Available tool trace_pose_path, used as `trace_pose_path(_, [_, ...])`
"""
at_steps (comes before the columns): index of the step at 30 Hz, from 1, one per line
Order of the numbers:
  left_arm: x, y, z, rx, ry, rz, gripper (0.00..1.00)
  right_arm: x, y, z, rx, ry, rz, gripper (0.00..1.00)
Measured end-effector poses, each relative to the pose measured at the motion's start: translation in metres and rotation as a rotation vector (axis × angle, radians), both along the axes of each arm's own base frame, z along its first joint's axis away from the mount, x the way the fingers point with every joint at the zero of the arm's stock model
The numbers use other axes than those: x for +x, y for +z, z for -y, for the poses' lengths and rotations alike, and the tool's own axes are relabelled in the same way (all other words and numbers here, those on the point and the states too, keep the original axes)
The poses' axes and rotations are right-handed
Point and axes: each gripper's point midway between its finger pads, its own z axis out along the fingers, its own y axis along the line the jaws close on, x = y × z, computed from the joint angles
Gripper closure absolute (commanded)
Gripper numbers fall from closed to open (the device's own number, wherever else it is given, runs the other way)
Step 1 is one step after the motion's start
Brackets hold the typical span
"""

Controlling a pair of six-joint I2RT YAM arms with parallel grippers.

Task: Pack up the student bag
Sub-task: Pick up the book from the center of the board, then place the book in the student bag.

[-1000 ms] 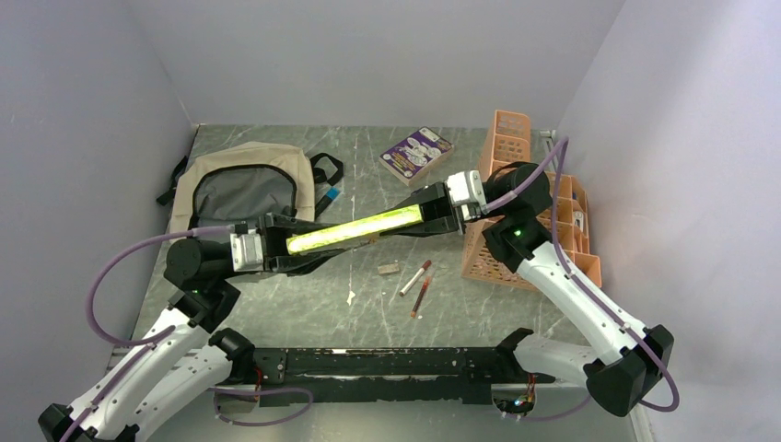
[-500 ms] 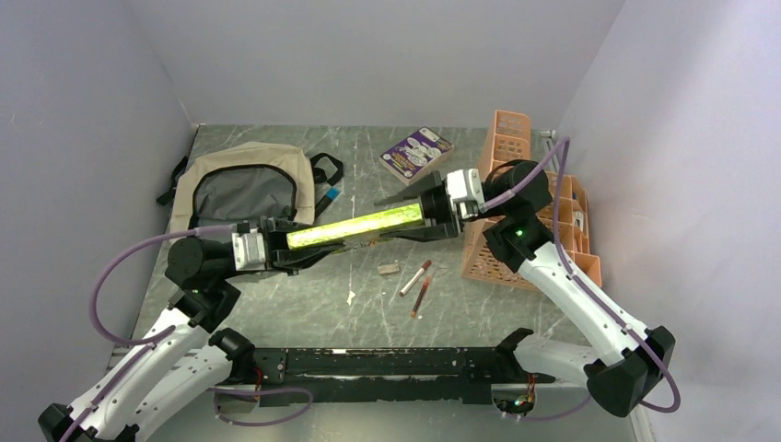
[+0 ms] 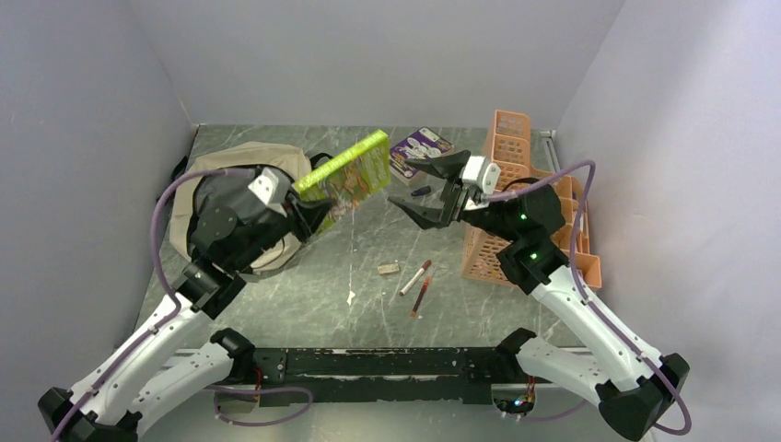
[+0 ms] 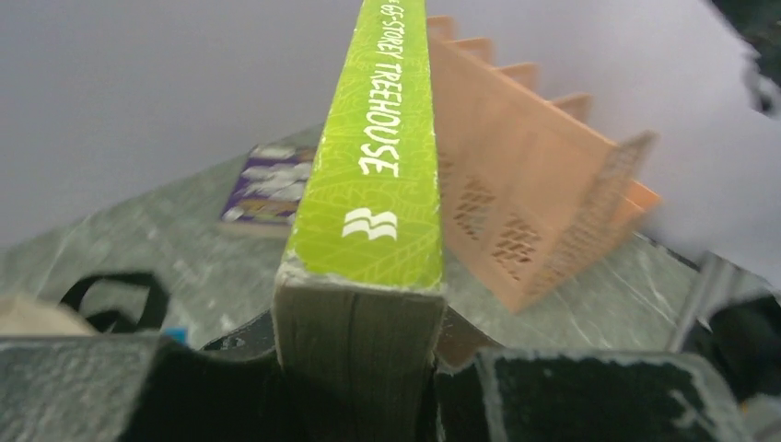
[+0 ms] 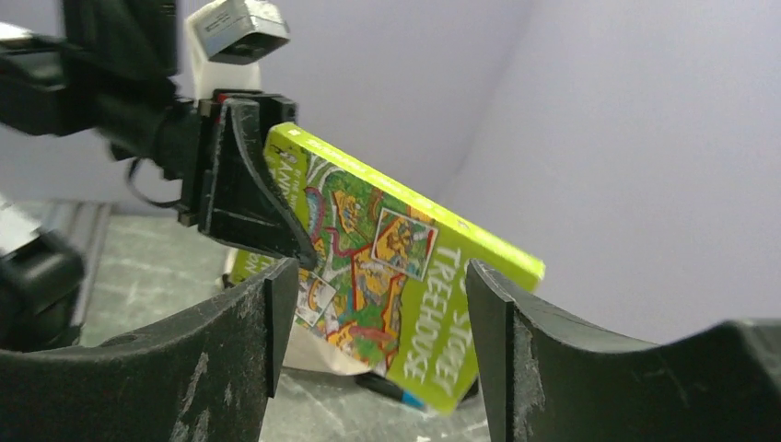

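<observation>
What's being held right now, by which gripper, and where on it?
The left gripper holds the green book by its bottom end, a jaw on each cover. The right gripper is open and empty.

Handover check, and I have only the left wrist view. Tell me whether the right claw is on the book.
Observer: It is not. The right claw stands open, clear of the book; only the left claw grips it.
Operator: Place the bag for me.
Observer: The bag lies at the far left of the table; the book hangs in the air by its right edge.
Operator: List the loose items.
Observer: Two pens and a small block lie mid-table, on the right claw's side.
</observation>
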Motion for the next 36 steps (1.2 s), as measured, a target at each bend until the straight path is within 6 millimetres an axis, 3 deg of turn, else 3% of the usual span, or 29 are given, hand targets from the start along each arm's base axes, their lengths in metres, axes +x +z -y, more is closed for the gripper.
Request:
trace_pose_path(5, [0.047,-0.003,-0.022,0.000,0.272,-0.205,0.95,0.046,-0.003,0.012,0.095,-0.216,-0.161,0.30])
trace_pose_path(10, [0.079,-0.007,-0.053,0.039,0.561,-0.414,0.95,0.101,-0.038,0.006,0.096,-0.375,-0.408,0.33])
trace_pose_path(13, [0.083,-0.012,-0.080,0.053,0.739,-0.497,0.95,0.125,-0.072,-0.009,0.045,-0.411,-0.578,0.35])
trace_pose_path(17, [0.070,-0.019,-0.126,0.049,0.966,-0.542,0.95,0.143,-0.115,-0.034,-0.009,-0.407,-0.779,0.35])
trace_pose_path(20, [0.049,-0.012,-0.167,0.010,1.140,-0.530,0.95,0.149,-0.145,-0.065,-0.070,-0.382,-0.880,0.36])
trace_pose_path(26, [0.014,0.027,-0.225,-0.110,1.374,-0.460,0.95,0.134,-0.205,-0.167,-0.294,-0.262,-0.878,0.39])
trace_pose_path(31, [-0.006,0.044,-0.251,-0.135,1.474,-0.426,0.95,0.120,-0.256,-0.228,-0.436,-0.175,-0.743,0.38])
trace_pose_path(33, [-0.013,0.048,-0.258,-0.139,1.490,-0.413,0.95,0.113,-0.271,-0.252,-0.481,-0.140,-0.672,0.38])
trace_pose_path(36, [-0.020,0.052,-0.264,-0.148,1.487,-0.400,0.95,0.119,-0.283,-0.289,-0.513,-0.122,-0.552,0.37])
